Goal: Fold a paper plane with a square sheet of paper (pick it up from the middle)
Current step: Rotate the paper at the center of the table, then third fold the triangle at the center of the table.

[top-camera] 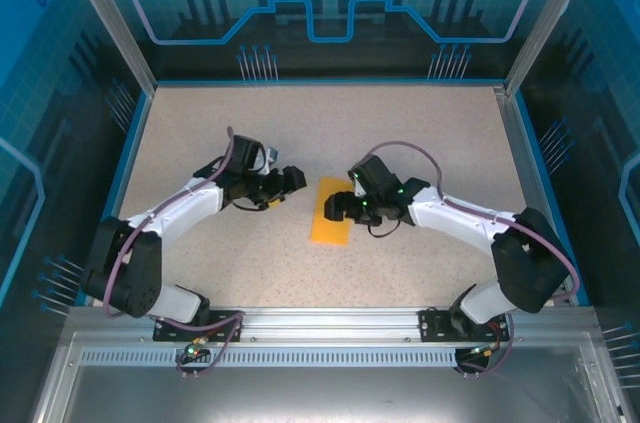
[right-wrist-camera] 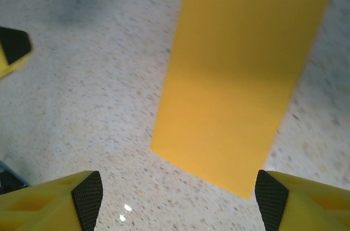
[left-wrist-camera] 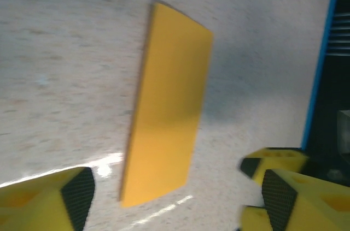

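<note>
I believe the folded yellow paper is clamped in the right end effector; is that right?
Not quite: the right wrist view shows the folded yellow paper lying loose on the table, with the right end effector open above it, not clamped.

Your top camera looks down from high at the near edge over the whole table (top-camera: 330,123); both wrist cameras hang close above it, sharing the folded paper (top-camera: 331,213).
</note>
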Tool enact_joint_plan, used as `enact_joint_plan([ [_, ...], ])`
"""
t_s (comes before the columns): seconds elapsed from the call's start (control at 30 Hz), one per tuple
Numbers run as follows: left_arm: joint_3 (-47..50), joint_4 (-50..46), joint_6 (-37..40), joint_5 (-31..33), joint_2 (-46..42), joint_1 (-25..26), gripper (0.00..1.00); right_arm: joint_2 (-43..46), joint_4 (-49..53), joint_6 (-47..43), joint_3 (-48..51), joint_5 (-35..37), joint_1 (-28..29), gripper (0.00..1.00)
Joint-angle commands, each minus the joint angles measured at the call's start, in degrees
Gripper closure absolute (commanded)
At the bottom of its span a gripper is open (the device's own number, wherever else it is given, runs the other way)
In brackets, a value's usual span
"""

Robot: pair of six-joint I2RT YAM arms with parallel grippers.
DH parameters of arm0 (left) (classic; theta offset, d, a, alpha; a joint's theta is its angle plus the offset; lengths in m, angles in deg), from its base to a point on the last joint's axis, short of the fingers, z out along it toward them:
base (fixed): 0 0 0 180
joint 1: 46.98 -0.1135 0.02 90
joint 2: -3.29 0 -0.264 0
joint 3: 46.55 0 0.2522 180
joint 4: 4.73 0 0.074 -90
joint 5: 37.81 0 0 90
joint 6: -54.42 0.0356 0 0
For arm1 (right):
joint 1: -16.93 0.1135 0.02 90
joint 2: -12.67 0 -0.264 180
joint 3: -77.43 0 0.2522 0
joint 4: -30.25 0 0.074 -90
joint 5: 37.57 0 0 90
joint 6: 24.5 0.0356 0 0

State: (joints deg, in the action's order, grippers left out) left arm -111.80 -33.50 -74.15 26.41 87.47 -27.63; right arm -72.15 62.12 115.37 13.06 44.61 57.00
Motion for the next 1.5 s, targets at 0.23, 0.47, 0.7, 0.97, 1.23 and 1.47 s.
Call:
enact_joint_plan([
  [0.23, -14.0, 5.3, -1.5, -8.7, 18.2, 5.7, 0.39, 2.7, -6.9, 18.1, 9.6, 2.5, 0.1, 0.25],
  [0.47, -20.2, -0.1, -0.1, -3.4, 26.6, 5.8, 0.4, -0.3, -8.4, 19.8, 8.7, 1.1, 1.0, 0.36],
  [0.7, -21.0, -0.1, -1.0, -3.8, 30.9, 6.0, 0.41, -2.7, -8.8, 20.3, 7.4, 0.1, 1.7, 0.4],
  [0.97, -20.7, -4.0, -1.4, 0.7, 32.6, 5.8, 0.41, -4.2, -9.5, 21.7, 7.3, -0.8, 2.2, 0.44],
  [1.23, -20.3, -4.8, -2.0, 2.3, 33.2, 5.9, 0.41, -5.5, -10.1, 21.9, 7.2, -1.9, 2.6, 0.47],
  [1.47, -20.2, -5.0, -2.1, 2.4, 33.3, 5.9, 0.4, -7.1, -12.2, 22.4, 7.1, -3.8, 3.0, 0.47],
])
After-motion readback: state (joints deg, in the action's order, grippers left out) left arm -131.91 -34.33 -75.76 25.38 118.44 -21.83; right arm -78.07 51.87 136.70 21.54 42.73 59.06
